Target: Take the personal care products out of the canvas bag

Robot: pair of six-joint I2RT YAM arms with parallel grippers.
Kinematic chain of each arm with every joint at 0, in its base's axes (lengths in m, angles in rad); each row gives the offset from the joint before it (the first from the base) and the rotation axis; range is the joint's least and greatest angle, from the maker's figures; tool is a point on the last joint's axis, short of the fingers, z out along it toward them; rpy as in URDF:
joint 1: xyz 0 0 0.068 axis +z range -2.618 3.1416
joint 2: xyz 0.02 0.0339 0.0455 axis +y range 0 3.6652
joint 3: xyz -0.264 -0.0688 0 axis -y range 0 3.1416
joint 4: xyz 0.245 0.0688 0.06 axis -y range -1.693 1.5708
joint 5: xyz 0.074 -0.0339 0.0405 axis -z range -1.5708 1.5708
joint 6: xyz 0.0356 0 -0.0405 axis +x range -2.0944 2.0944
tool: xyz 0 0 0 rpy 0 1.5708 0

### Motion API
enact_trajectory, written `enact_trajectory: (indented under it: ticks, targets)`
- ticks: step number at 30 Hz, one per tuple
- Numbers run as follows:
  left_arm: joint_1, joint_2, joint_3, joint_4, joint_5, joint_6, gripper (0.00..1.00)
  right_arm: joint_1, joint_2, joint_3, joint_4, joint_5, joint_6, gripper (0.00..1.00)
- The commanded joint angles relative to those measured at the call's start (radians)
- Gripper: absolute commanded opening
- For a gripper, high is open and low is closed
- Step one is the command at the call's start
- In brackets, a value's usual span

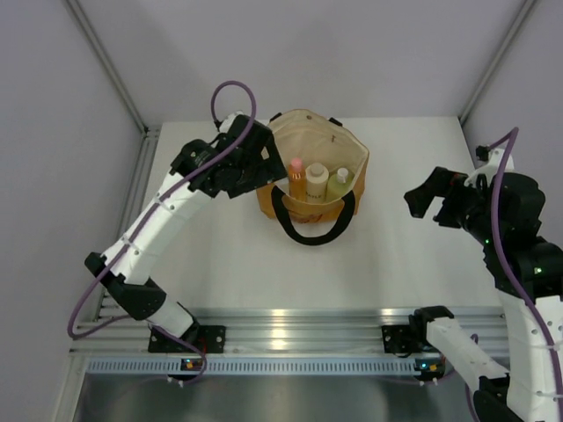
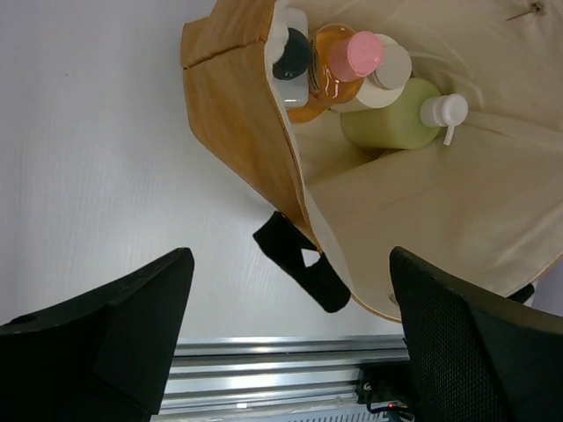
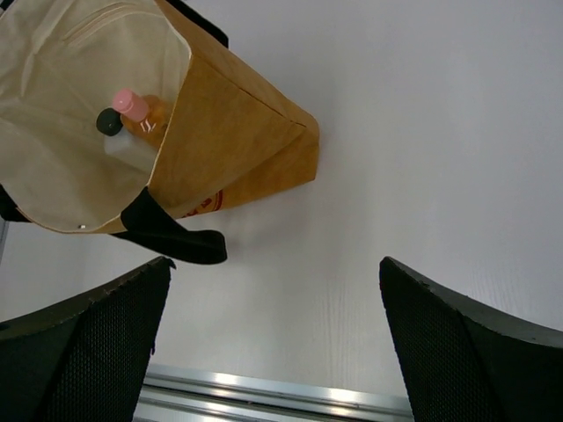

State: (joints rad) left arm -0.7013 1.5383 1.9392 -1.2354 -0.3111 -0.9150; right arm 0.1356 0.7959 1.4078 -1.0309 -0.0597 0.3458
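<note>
- Top view: the job has not begun in earnest. The canvas bag (image 1: 303,127) stands open mid-table (image 1: 220,264), and the orange bottle (image 1: 297,178), the cream-white jar (image 1: 317,181) and the yellow-green bottle (image 1: 339,182) sit inside it. No product is out on the table. The left arm reaches forward, and the left gripper (image 1: 262,169) hangs at the bag's rim with the products just ahead of its jaws. The right arm is folded back. The right gripper (image 1: 431,207) is well apart from the bag, which lies far off ahead of its jaws. A black loop handle (image 1: 312,230) drapes down the bag's near side.
- Left wrist view: the jaws stand wide apart and hold nothing. The bag's side edge runs up between them, so one finger is over bare table and the other over the cream lining. Beyond the fingertips, all four items cluster in the bag's far corner, including a white dark-capped bottle (image 2: 290,60) beside the pink-capped orange one. All four, it appears, are left to lift out.
- Right wrist view: these jaws are also spread wide and empty, above bare table. The bag lies ahead of them, off toward one finger's side, and is touched by neither. Only the pink-capped and the dark-capped bottle show inside.
</note>
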Motion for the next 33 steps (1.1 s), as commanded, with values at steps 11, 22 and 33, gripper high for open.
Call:
enact_trajectory:
  ticks: [11, 22, 33]
  targets:
    - [-0.069, 0.086, -0.088, 0.013, -0.183, -0.093, 0.48, 0.006, 0.014, -0.035, 0.058, -0.169, -0.013, 0.99]
    - [-0.130, 0.007, -0.325, 0.122, -0.171, -0.171, 0.00, 0.012, 0.137, 0.112, 0.123, -0.295, 0.007, 0.99]
    - [-0.162, -0.047, -0.450, 0.123, -0.214, -0.271, 0.00, 0.396, 0.376, 0.311, 0.189, -0.025, 0.038, 0.87]
